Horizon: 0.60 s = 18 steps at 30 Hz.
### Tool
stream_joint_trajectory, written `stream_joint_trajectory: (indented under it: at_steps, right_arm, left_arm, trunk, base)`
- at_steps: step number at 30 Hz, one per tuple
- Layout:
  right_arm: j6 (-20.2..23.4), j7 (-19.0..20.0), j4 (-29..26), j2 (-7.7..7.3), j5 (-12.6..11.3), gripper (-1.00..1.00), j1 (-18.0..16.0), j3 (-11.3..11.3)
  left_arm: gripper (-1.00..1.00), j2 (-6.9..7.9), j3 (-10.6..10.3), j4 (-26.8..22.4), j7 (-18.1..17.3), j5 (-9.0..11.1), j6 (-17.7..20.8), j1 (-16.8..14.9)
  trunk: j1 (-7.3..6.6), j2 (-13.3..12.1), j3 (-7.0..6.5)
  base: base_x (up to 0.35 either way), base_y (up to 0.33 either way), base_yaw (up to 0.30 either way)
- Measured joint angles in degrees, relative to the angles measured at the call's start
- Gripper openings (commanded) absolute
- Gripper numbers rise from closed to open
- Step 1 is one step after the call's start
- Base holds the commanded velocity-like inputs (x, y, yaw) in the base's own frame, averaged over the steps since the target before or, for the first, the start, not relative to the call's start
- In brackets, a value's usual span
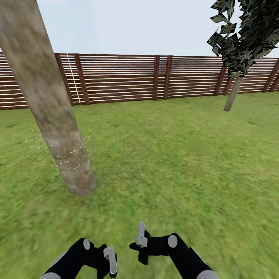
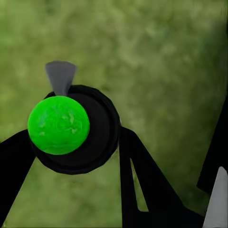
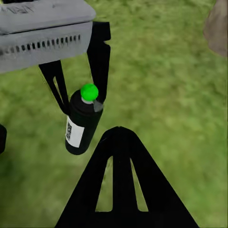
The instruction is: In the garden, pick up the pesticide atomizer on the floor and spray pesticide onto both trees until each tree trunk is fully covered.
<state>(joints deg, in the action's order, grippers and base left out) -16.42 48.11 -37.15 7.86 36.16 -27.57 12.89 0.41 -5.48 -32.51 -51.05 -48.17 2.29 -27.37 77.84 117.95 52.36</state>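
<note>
So I've got the pesticide atomizer (image 3: 81, 122) pinched in the left gripper (image 3: 80, 97), hanging down low in front of the base over the grass (image 1: 174, 162). From the right wrist cam it's a black can with a white label and a bright green cap, fingers clamped on either side just under the cap. The left wrist cam looks straight down onto that green cap, nozzle sticking out to one side.

The right gripper (image 1: 140, 242) isn't holding anything, and honestly I can't tell whether it's spread or closed.

The near tree trunk (image 1: 50, 112) is ahead on my left, and the lower part has a scatter of pale specks on it (spray landing, I'd guess), so I reckon I'm mid-spraying tree one. Coverage looks patchy and low, though. Next I'd want to lift the can, aim the nozzle at the bare bark higher up, and work around it.

The second tree (image 1: 233, 93) is well off to the right by the fence (image 1: 155, 77), untouched as far as I can see.
</note>
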Motion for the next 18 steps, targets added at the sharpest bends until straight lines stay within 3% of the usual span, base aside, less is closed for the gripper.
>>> stream_joint_trajectory:
  at_steps: [5,9,16,18]
  right_arm:
    - [-0.1,0.2,-0.2,0.12,0.0,-1.0,0.0,0.0]
    - [-0.1,0.2,-0.1,0.12,0.0,-1.0,0.0,0.0]
    - [-0.1,0.2,0.0,0.12,0.1,-1.0,0.0,0.0]
    - [-0.1,0.2,0.0,0.12,0.1,-1.0,0.0,0.0]
  left_arm:
    - [-1.0,0.34,0.1,-0.2,-0.3,0.2,-0.6,0.0]
    - [-1.0,0.9,0.4,-0.2,-4.6,0.9,-3.1,-0.3]
    - [-1.0,1.03,0.5,-0.6,-7.0,3.4,-4.4,-0.7]
    - [-1.0,0.87,0.5,-2.4,-9.0,3.7,-4.3,-0.9]
  trunk:
    - [0.0,0.0,0.0]
    - [0.0,0.0,0.0]
    - [0.0,0.0,0.0]
    - [0.0,0.0,0.0]
  base:
    - [0.0,0.0,0.0]
    - [0.0,0.0,0.0]
    - [0.0,0.0,0.0]
    - [0.0,0.0,0.0]
